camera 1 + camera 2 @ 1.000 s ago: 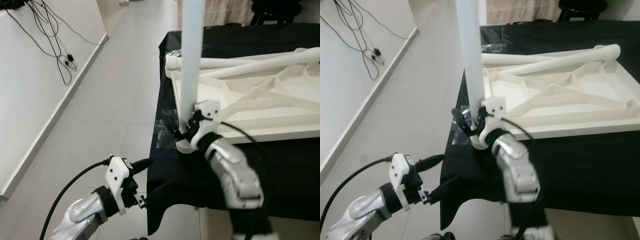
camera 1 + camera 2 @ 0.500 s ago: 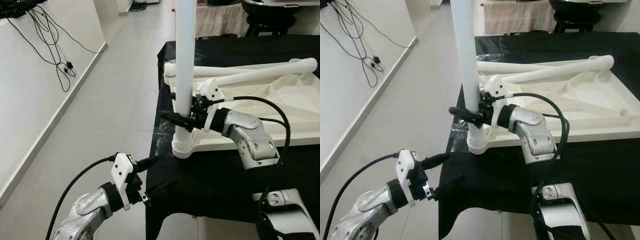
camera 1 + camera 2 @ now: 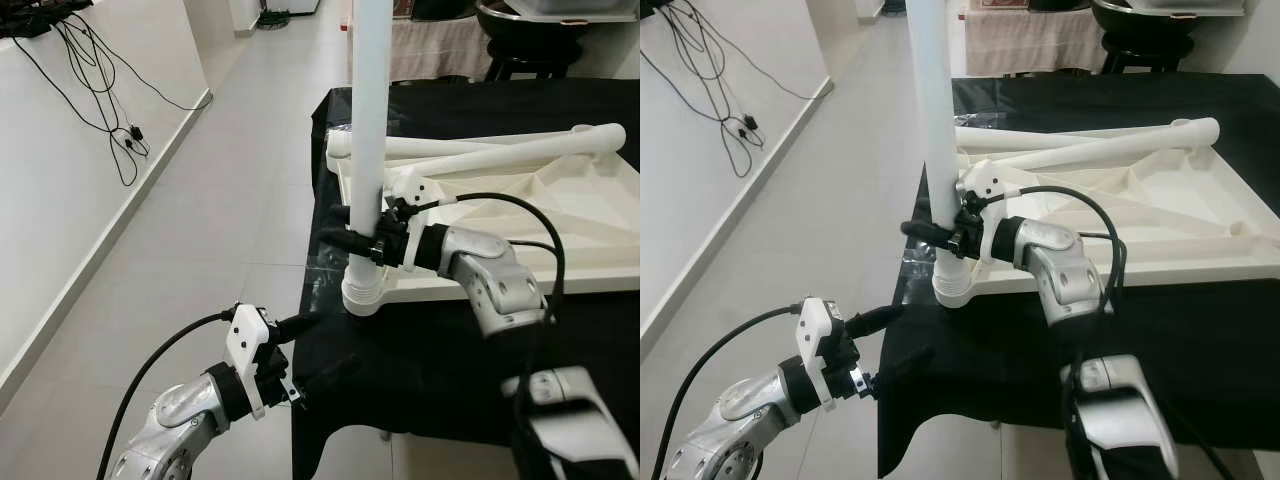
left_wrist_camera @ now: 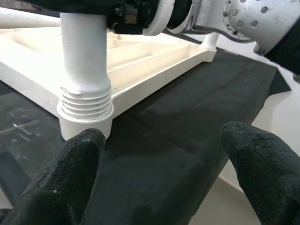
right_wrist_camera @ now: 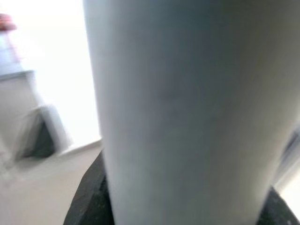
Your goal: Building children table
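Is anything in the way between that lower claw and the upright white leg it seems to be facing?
Nothing visible. The left gripper is open beside the black-draped table edge, with bare black cloth between it and the white plastic leg's threaded base. The right gripper holds the leg higher up.

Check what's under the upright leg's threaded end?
The upright leg stands in the corner socket of the upturned tabletop, on black cloth. Threads partly exposed; inside the socket is hidden. Right hand grips the leg.

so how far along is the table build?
Early. Done: the white tabletop lies upside down on the black cloth. In hand: the right gripper grips one upright leg, standing in the near corner socket with threads showing. Left: two more legs lie loose on the tabletop. The left gripper is open by the cloth edge.
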Controlling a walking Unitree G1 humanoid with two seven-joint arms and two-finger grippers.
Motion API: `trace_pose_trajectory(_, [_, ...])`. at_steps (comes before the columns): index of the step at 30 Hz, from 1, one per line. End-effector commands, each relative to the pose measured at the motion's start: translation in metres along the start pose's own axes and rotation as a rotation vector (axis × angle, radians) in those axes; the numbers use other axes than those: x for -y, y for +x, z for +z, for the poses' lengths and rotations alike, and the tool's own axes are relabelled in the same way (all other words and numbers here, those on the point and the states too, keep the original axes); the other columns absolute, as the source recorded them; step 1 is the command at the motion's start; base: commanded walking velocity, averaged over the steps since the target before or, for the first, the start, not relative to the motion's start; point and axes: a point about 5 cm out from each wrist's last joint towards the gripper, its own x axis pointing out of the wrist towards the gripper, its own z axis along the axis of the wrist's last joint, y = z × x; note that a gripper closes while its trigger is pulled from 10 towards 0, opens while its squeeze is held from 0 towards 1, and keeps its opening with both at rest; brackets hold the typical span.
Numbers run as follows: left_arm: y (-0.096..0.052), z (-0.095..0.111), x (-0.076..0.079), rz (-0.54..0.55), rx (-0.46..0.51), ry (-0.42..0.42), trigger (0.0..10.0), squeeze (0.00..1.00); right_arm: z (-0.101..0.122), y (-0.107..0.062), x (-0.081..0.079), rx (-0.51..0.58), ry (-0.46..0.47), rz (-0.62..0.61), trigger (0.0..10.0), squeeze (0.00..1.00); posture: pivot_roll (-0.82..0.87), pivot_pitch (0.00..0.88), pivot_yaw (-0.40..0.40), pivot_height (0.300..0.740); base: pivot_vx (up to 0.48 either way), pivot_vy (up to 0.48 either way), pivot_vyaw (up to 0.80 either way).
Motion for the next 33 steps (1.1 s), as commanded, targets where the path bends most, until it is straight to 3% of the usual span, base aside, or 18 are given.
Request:
trace_pose_trajectory(1, [-0.004,-0.003,-0.002,0.006,-0.012,-0.013,10.0,0.00,-0.036,-0.022,-0.010,-0.134,0.088,-0.333,0.0,0.00,-0.03,0.168,0.043,0.740,0.000,0.000,0.00])
trace_pose_trajectory(2, [-0.004,-0.003,-0.002,0.006,-0.012,-0.013,10.0,0.00,-0.036,-0.022,-0.010,-0.134,0.088,-0.333,0.0,0.00,-0.03,0.168,0.043,0.740,0.000,0.000,0.00])
trace_pose_trajectory(3, [-0.004,-0.002,-0.004,0.008,-0.009,-0.013,10.0,0.00,-0.053,-0.033,-0.037,-0.181,0.128,-0.427,0.0,0.00,-0.03,0.177,0.055,0.740,0.000,0.000,0.00])
trace_pose_trajectory(4, [-0.004,-0.001,-0.005,0.007,-0.009,-0.013,10.0,0.00,-0.059,-0.037,-0.053,-0.195,0.138,-0.468,0.0,0.00,-0.04,0.162,0.067,0.740,0.000,0.000,0.00])
trace_pose_trajectory(6, [-0.004,-0.001,-0.007,0.006,-0.009,-0.012,10.0,0.00,-0.061,-0.037,-0.063,-0.194,0.137,-0.454,0.0,0.00,-0.04,0.161,0.068,0.740,0.000,0.000,0.00])
trace_pose_trajectory(8, [-0.003,-0.001,-0.008,0.006,-0.010,-0.012,10.0,0.00,-0.059,-0.032,-0.062,-0.183,0.111,-0.440,0.0,0.00,-0.03,0.160,0.065,0.740,0.000,0.000,0.00])
trace_pose_trajectory(11, [-0.002,-0.001,-0.012,0.015,-0.005,-0.012,10.0,0.00,-0.055,-0.023,-0.039,-0.166,0.076,-0.469,0.0,0.00,-0.03,0.151,0.057,0.740,0.000,0.000,0.00])
trace_pose_trajectory(13, [-0.002,-0.001,-0.012,0.019,-0.002,-0.011,10.0,0.00,-0.055,-0.022,-0.035,-0.163,0.074,-0.476,0.0,0.00,-0.03,0.151,0.057,0.740,0.000,0.000,0.00])
trace_pose_trajectory(14, [-0.001,-0.001,-0.013,0.028,0.003,-0.011,10.0,0.00,-0.052,-0.019,-0.031,-0.150,0.067,-0.454,10.0,0.00,-0.03,0.147,0.055,0.740,0.000,0.000,0.00])
trace_pose_trajectory(16, [-0.001,0.000,-0.014,0.034,0.006,-0.011,10.0,0.00,-0.050,-0.017,-0.027,-0.139,0.057,-0.422,10.0,0.00,-0.03,0.145,0.055,0.740,0.000,0.000,0.00])
trace_pose_trajectory(17, [-0.001,0.000,-0.014,0.037,0.009,-0.011,10.0,0.00,-0.044,-0.014,-0.023,-0.111,0.068,-0.376,10.0,1.00,-0.02,0.142,0.052,0.740,0.000,0.000,0.00])
trace_pose_trajectory(24, [0.001,-0.001,-0.014,0.034,0.009,-0.012,10.0,0.00,-0.017,-0.007,-0.012,-0.016,0.062,-0.207,10.0,1.00,-0.01,0.135,0.046,0.740,0.000,0.000,0.00])
trace_pose_trajectory(25, [0.002,-0.001,-0.014,0.033,0.009,-0.013,10.0,0.00,-0.010,-0.006,-0.009,0.004,0.056,-0.123,10.0,0.38,-0.01,0.131,0.043,0.740,0.000,0.000,0.00])
trace_pose_trajectory(26, [0.003,-0.002,-0.014,0.034,0.010,-0.013,10.0,0.00,-0.006,-0.005,-0.007,0.014,0.053,-0.068,10.0,0.38,-0.01,0.131,0.043,0.740,0.000,0.000,0.00])
trace_pose_trajectory(27, [0.003,-0.002,-0.014,0.036,0.011,-0.013,10.0,0.00,-0.001,-0.004,-0.006,0.019,0.025,0.039,10.0,0.00,0.00,0.128,0.041,0.740,0.000,0.000,0.00])
trace_pose_trajectory(29, [0.003,-0.002,-0.014,0.038,0.013,-0.014,10.0,0.00,0.005,-0.002,-0.005,0.012,-0.017,0.206,10.0,0.00,0.00,0.124,0.039,0.740,0.000,0.000,0.00])
trace_pose_trajectory(33, [0.003,-0.003,-0.014,0.039,0.013,-0.014,10.0,0.00,0.008,0.001,-0.005,-0.004,-0.049,0.323,10.0,0.00,0.00,0.122,0.038,0.740,0.000,0.000,0.00])
